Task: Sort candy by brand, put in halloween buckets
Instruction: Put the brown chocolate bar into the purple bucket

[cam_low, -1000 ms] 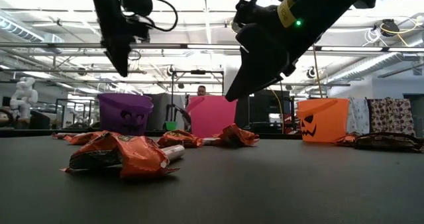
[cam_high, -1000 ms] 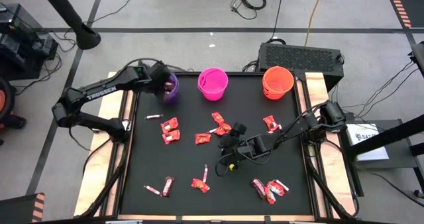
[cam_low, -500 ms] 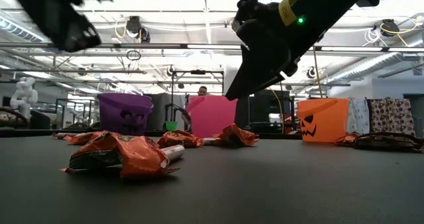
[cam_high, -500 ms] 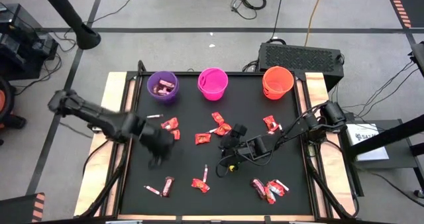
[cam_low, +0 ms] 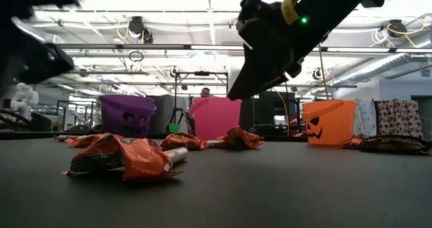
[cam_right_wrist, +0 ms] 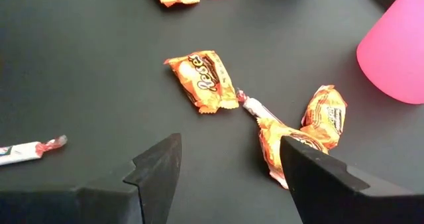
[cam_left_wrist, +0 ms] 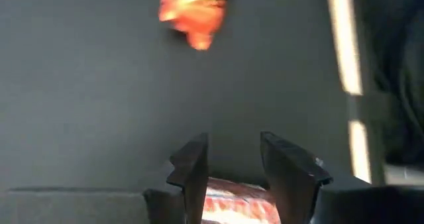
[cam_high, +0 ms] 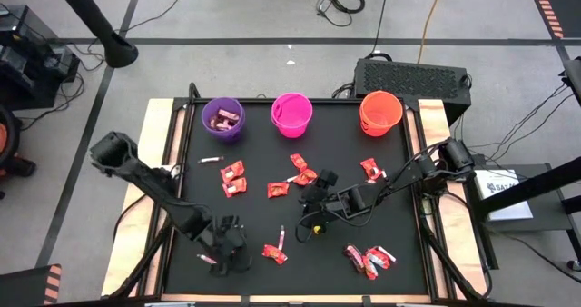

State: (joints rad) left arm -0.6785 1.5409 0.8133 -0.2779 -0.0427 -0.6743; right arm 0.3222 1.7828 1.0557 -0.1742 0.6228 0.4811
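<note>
Red wrapper [cam_left_wrist: 233, 201] between left fingers [cam_left_wrist: 192, 171], only in wrist view.

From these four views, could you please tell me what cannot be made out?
- Left tool, high view: it covers the candy under it; left wrist view shows only a blurred red wrapper between its fingers.
- Pink bucket and orange bucket: contents not discernible.
- Low view: left arm blurred, cut off.

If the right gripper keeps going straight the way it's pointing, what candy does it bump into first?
Probably the orange Reese's wrapper, which lies straight ahead of the open right gripper on the black mat. The twisted pair of orange candies sits off to one side. Depth is hard to judge here.
</note>
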